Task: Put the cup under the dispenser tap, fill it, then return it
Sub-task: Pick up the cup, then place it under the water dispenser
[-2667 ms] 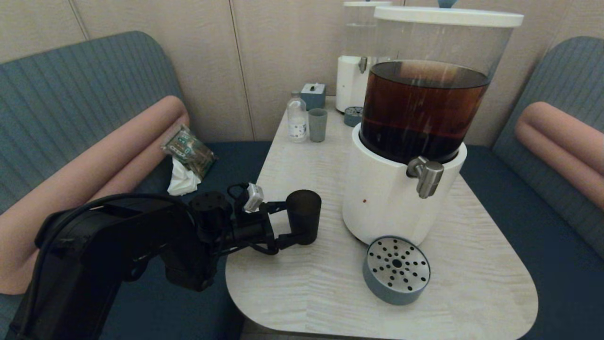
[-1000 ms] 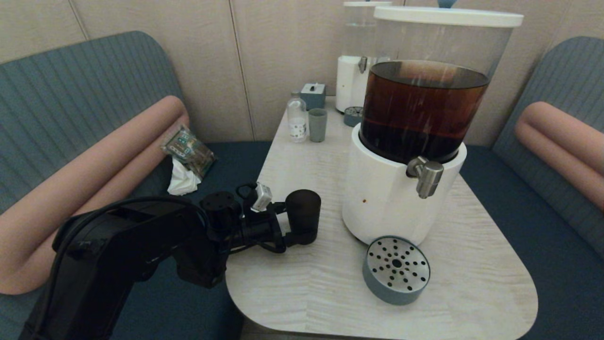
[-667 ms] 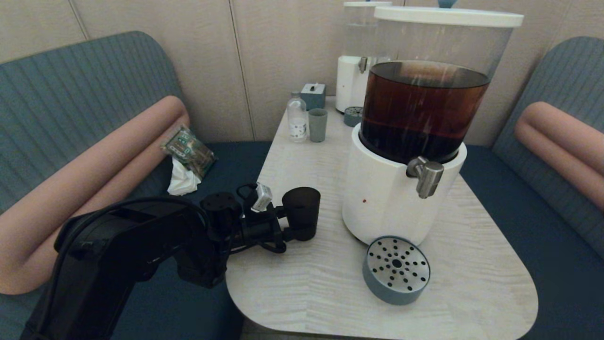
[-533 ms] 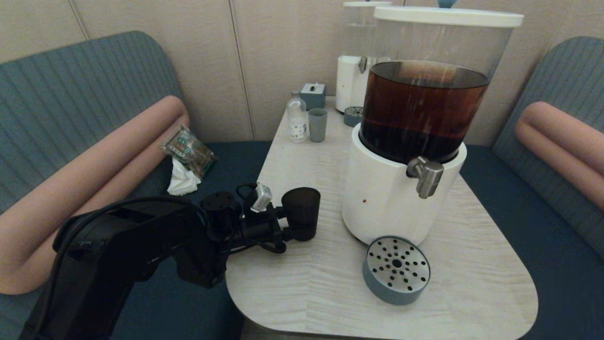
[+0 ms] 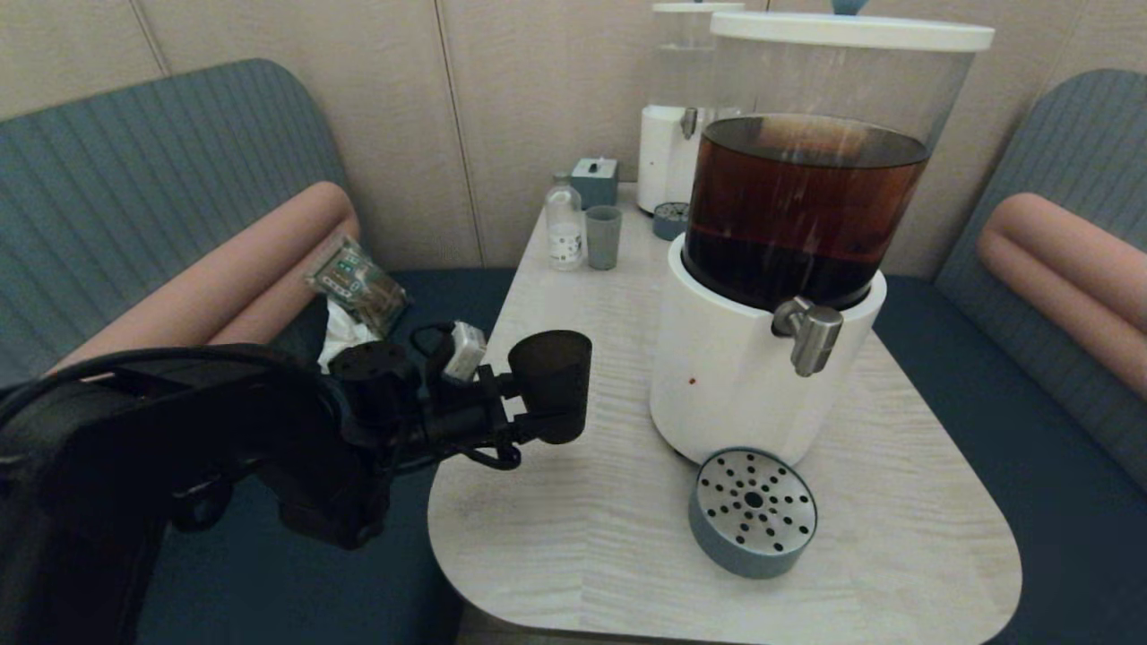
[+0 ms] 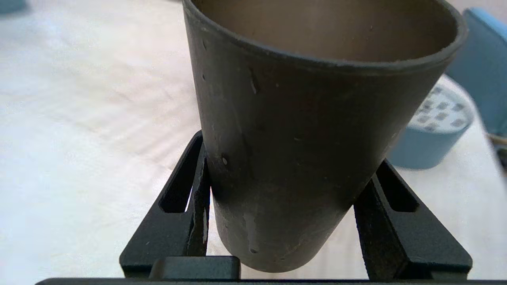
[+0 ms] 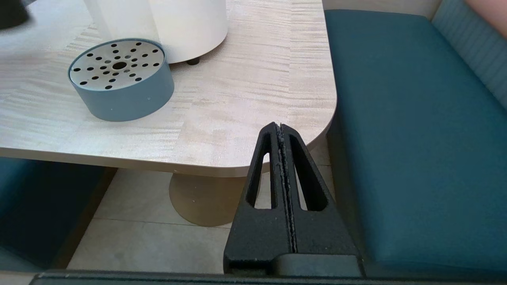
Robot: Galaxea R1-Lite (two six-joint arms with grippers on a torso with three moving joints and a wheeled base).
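Observation:
The dark tapered cup (image 5: pixel 552 383) hangs upright and empty above the table (image 5: pixel 582 537), left of the big dispenser's white base (image 5: pixel 730 385). My left gripper (image 5: pixel 543 410) is shut on its lower part. In the left wrist view both black fingers (image 6: pixel 178 221) press the sides of the cup (image 6: pixel 309 130), held by the gripper (image 6: pixel 291 152). The steel tap (image 5: pixel 811 333) sticks out of the base, well to the right of the cup. My right gripper (image 7: pixel 280 127) is shut and empty, low beside the table's near right corner.
A round blue drip tray (image 5: pixel 753 511) with a perforated steel top stands under the tap. At the table's far end are a grey-blue tumbler (image 5: pixel 603 236), a small bottle (image 5: pixel 564 222) and a clear-tank dispenser (image 5: pixel 676 134). Blue benches flank the table.
The left gripper closed on the cup and has lifted it off the table, shifting it slightly left. The left arm rose with it.

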